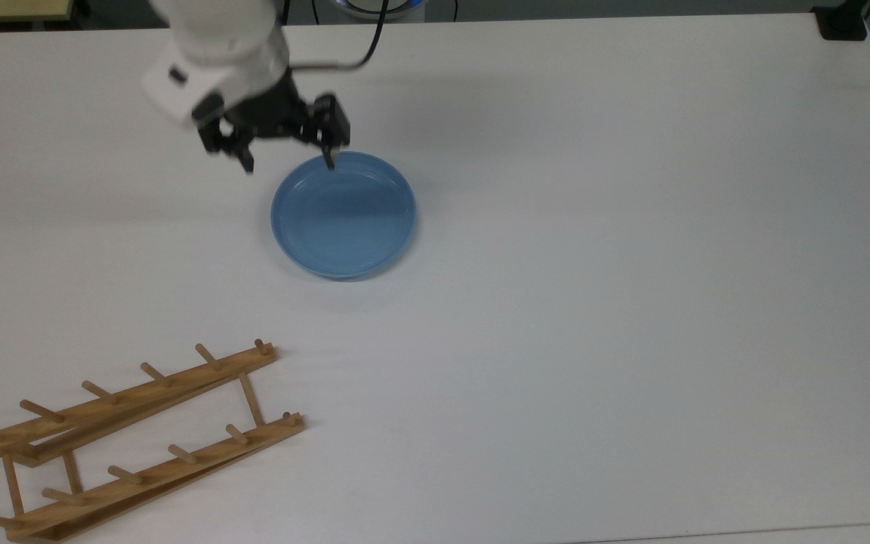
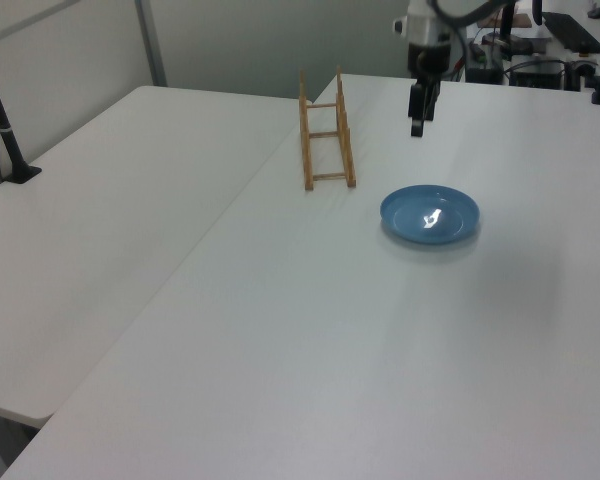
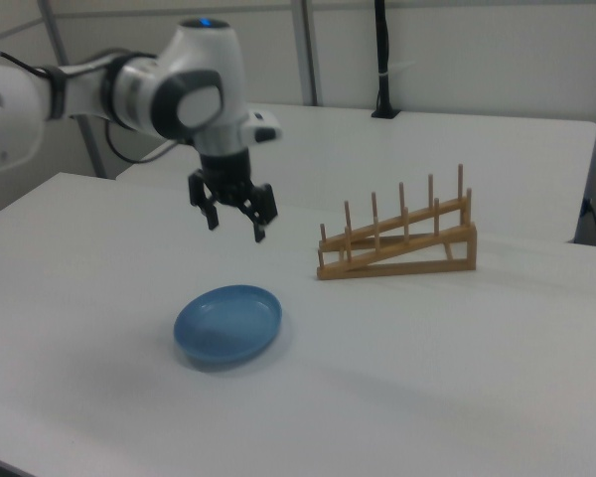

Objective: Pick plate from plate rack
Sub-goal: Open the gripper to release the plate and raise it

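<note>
The light-blue plate [image 1: 343, 214] lies flat on the white table, seen too in the left view [image 2: 429, 214] and the right view [image 3: 227, 323]. The wooden plate rack [image 1: 125, 438] stands apart from it with no plate between its pegs [image 2: 325, 140] [image 3: 402, 238]. My gripper [image 1: 288, 161] hangs in the air above the table, over the plate's far edge in the top view, open with nothing between its fingers [image 3: 235, 227]. In the left view the gripper [image 2: 418, 110] is well above the plate.
The white table [image 1: 631, 264] stretches wide to the top view's right. A second white table [image 2: 100, 230] adjoins it in the left view. A black post [image 3: 382, 60] stands on the far table behind the rack in the right view.
</note>
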Controlling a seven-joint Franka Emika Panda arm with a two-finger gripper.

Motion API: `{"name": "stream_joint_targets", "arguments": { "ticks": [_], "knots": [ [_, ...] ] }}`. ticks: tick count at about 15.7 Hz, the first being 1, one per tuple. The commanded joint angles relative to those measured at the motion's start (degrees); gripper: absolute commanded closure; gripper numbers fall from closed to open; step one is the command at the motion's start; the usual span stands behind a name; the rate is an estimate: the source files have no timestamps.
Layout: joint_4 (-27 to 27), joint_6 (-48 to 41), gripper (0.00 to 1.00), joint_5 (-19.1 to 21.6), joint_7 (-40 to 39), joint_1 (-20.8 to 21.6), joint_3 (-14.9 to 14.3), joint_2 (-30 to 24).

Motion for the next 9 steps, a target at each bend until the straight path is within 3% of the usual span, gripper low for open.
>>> {"name": "stream_joint_targets", "arguments": {
  "ticks": [1, 4, 9],
  "knots": [
    [-2.59, -5.01, 0.0, -8.99, 10.67, 0.11, 5.04, -6.56],
    [-2.5, -8.19, 0.0, -8.74, 11.39, -0.42, 5.58, -9.2],
    [-2.33, -7.93, 0.0, -8.74, 13.42, -0.51, 5.58, -8.33]
  ]
}}
